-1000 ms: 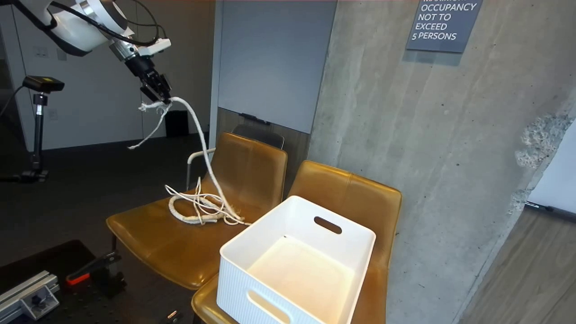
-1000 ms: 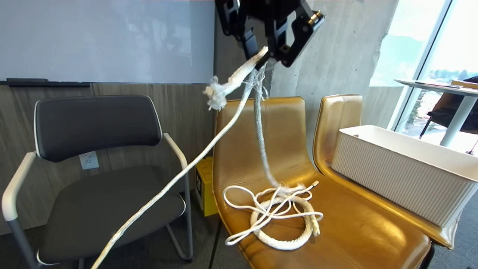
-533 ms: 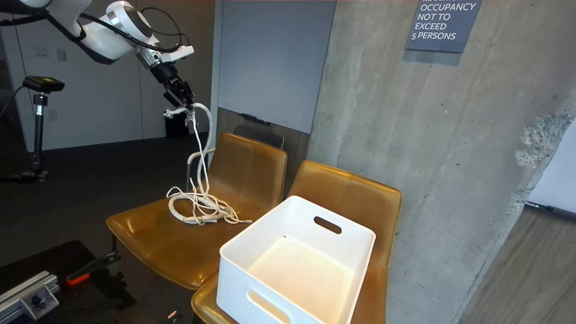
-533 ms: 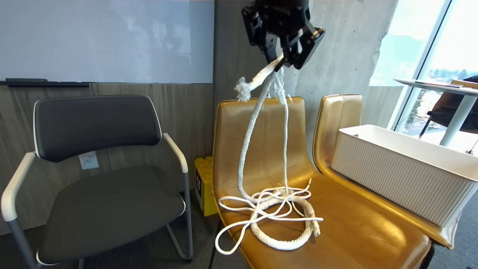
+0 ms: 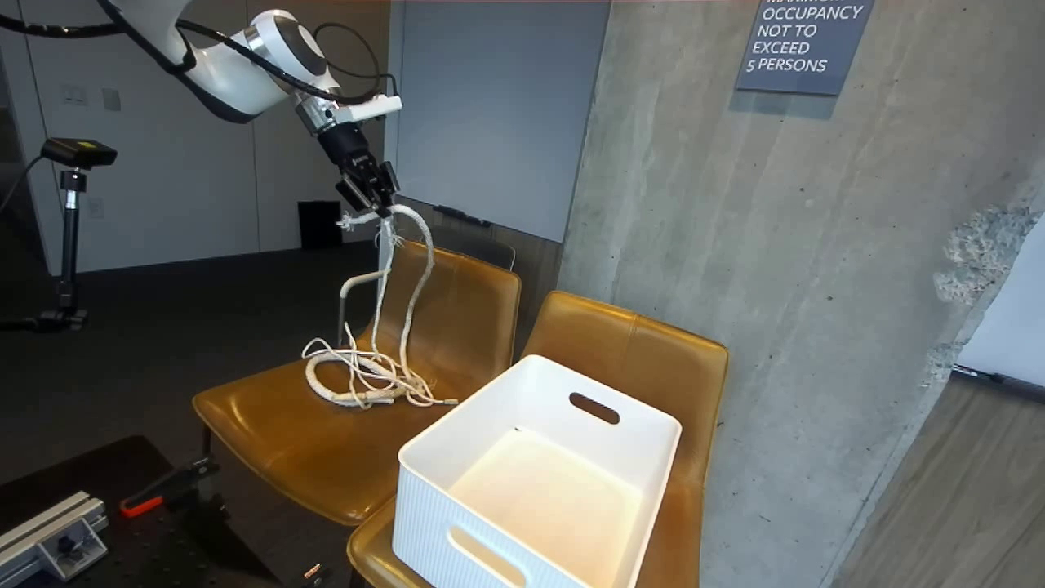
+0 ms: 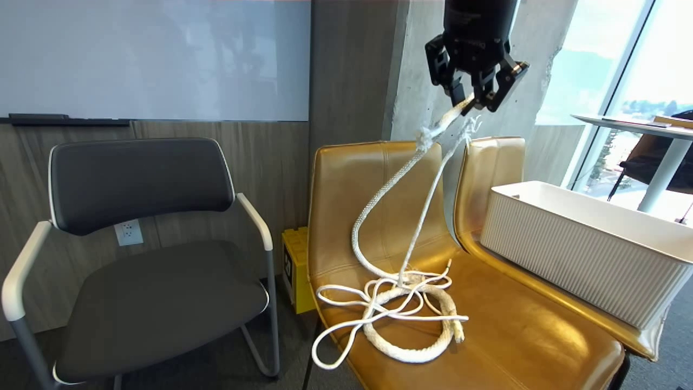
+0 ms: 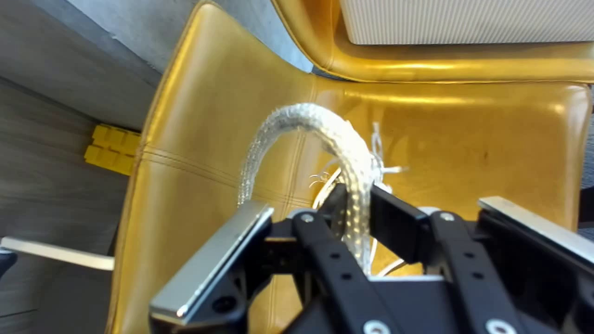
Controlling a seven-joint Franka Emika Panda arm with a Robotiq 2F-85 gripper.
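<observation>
Tan chair (image 6: 514, 325); pincer (image 7: 358, 205) clamped on white rope (image 6: 373, 201), length arching over, then hanging to coil (image 6: 411, 355) below.

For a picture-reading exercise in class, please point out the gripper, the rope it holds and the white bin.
Gripper (image 7: 356, 206), wrist view: midway between its fingertips.
Rope (image 7: 345, 141), wrist view: its arched stretch.
White bin (image 6: 574, 257), in an exterior view: its ribbed long side wall.

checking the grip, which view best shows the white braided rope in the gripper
The wrist view, where the white braided rope shows close up, clamped in the gripper. In both exterior views it's smaller, with its frayed end sticking out.
</observation>
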